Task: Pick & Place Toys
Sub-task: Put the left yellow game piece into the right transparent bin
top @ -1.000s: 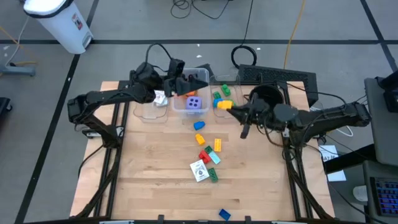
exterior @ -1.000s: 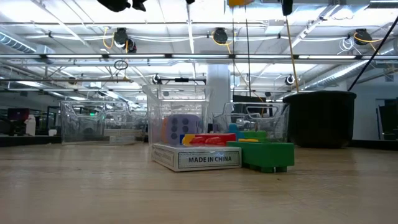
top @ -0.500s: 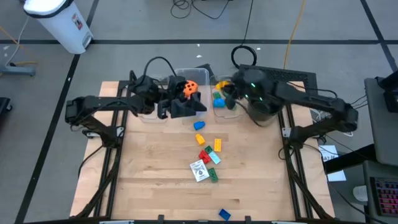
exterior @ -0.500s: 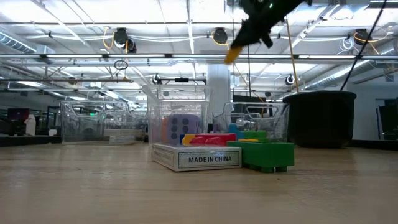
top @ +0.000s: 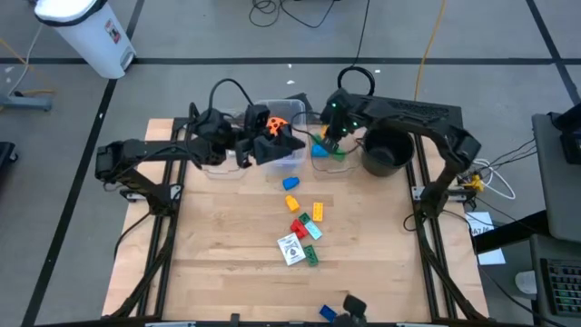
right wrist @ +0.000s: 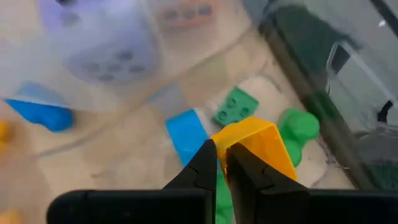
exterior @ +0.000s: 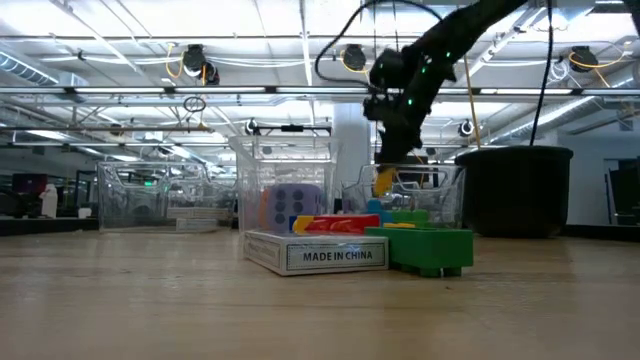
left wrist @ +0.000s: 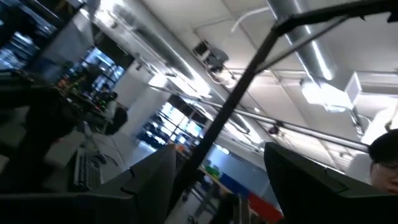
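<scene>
Dark jointed arms, looping black cables

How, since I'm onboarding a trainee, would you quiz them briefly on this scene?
1. What does the right claw hold? A purple die; B yellow brick; C blue brick.
2. True or false: the card box lies inside a bin.
3. Fill in: in the low view, the brick right beside the card box is ____.
Key: 1 B; 2 false; 3 green.
</scene>
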Robot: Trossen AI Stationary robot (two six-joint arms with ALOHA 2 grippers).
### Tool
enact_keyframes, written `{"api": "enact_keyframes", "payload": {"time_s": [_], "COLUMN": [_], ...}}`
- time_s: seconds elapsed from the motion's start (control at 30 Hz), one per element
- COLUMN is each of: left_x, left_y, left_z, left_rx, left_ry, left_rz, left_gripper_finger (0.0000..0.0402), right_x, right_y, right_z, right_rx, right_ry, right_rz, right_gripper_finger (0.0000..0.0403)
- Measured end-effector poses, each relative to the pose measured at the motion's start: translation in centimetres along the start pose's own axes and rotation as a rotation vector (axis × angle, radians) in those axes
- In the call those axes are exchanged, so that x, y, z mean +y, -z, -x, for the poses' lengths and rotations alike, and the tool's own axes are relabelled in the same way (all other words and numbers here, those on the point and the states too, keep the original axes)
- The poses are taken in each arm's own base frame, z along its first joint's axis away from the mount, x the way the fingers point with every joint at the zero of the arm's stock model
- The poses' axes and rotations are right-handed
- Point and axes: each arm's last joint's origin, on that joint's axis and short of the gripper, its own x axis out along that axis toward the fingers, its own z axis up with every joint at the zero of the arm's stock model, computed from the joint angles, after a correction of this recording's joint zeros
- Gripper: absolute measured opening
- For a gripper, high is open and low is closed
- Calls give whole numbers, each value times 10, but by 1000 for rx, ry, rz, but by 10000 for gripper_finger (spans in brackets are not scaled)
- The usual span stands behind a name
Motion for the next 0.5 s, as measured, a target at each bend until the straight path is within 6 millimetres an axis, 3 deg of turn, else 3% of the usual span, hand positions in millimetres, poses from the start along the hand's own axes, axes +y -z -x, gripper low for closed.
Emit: {"api": "enact_keyframes", "payload": {"time_s": [0.23, 0.5], "left_x": [8, 9], "left_y": [-10, -11], "left_z": [6, 6], "left_rx": [-112, -149], "left_ry": [-95, -126], "left_rz": [11, 14], "left_gripper_finger": [250, 250], "right_x": [-13, -17], "right_y": [7, 11], "right_z": [-36, -49], "right_rx": [60, 85], "right_ry": [-43, -46], "right_rz": [56, 93], "right_gripper_finger": [11, 12]}}
